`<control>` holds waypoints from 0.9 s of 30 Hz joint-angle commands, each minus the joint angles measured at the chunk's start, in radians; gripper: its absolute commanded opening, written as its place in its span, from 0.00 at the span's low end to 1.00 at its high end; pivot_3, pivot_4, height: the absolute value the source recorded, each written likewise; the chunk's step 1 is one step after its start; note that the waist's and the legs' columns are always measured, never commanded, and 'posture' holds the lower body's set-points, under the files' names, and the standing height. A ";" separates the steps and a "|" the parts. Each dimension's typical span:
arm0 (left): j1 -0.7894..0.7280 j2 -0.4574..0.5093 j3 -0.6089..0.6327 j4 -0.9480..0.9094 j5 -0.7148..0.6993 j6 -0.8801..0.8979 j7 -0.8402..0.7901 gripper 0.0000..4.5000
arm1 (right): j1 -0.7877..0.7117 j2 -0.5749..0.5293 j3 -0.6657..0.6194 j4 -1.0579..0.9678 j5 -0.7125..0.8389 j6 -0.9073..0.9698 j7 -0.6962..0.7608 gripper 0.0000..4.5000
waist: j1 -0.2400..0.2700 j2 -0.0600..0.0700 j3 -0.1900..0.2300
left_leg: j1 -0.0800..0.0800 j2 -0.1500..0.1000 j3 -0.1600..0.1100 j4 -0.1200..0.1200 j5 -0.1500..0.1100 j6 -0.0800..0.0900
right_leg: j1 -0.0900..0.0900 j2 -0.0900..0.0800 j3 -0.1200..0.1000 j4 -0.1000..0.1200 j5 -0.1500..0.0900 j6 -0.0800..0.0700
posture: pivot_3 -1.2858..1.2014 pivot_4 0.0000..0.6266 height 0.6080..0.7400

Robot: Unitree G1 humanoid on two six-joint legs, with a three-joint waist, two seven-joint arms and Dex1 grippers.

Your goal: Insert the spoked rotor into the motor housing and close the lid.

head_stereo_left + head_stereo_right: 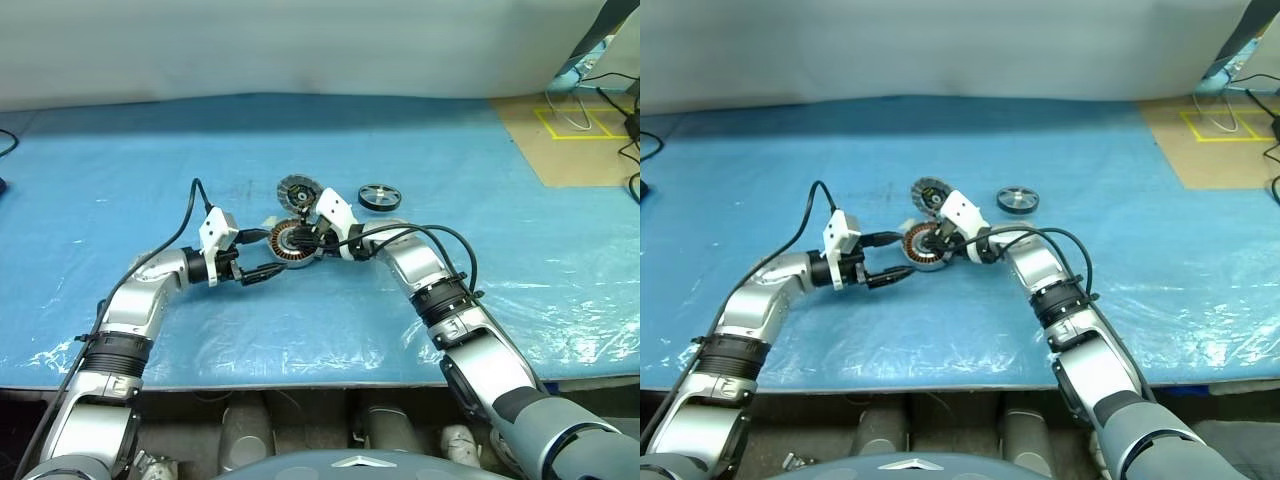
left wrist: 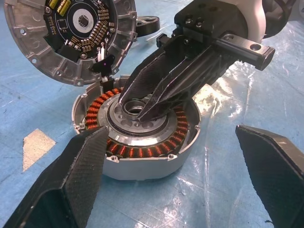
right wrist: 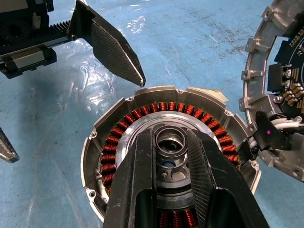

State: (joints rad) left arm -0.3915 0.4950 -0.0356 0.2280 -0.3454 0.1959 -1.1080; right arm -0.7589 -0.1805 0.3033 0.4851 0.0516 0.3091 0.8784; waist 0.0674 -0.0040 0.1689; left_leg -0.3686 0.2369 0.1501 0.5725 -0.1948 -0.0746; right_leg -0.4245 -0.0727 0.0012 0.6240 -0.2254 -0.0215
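where fingers (image 3: 197,166) crowd housing (image 2: 137,166), perhaps touching

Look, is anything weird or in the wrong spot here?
Yes: the spoked rotor lies apart on the blue sheet, not inside the motor housing. The lid leans open against it, circuit side showing.

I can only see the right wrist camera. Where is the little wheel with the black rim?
Observer: The spoked rotor lies flat on the blue mat, beyond the motor housing and to its right, apart from it.
Operator: Is the other arm holding anything?
Observer: No. The left gripper has its jaws wide open and empty, just left of the housing.
Operator: What's the lid doing?
Observer: The lid leans tilted at the housing's far edge, with its circuit-board face showing.
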 commanded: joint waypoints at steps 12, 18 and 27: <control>-0.007 0.002 0.008 -0.005 0.001 -0.022 -0.008 1.00 | 0.000 -0.003 -0.038 -0.049 0.026 0.028 0.011 0.64 | 0.000 0.000 0.000 | 0.000 0.000 0.000 0.000 0.000 0.000 | 0.000 0.000 0.000 0.000 0.000 0.000 | 0.52 0.24 1.00; -0.006 0.003 0.008 -0.009 0.000 -0.019 -0.009 1.00 | -0.016 0.009 -0.112 -0.124 0.102 0.074 0.005 0.61 | 0.001 0.000 0.000 | 0.000 0.000 0.000 0.000 0.000 0.000 | 0.000 0.000 0.000 0.000 0.000 0.000 | 0.52 0.24 1.00; -0.011 0.003 0.005 -0.017 -0.002 -0.009 -0.007 1.00 | 0.030 0.026 -0.063 -0.151 0.082 0.071 0.010 0.01 | 0.000 0.000 0.000 | 0.000 0.000 0.000 0.000 0.000 0.000 | 0.000 0.000 0.000 0.000 0.000 0.000 | 0.52 0.24 1.00</control>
State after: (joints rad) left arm -0.3916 0.4915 -0.0359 0.2386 -0.3398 0.1882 -1.1090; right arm -0.7270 -0.1659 0.2263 0.3691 0.1350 0.3914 0.8885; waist 0.0674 -0.0040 0.1689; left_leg -0.3687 0.2371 0.1501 0.5722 -0.1948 -0.0746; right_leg -0.4245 -0.0726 0.0011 0.6235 -0.2254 -0.0215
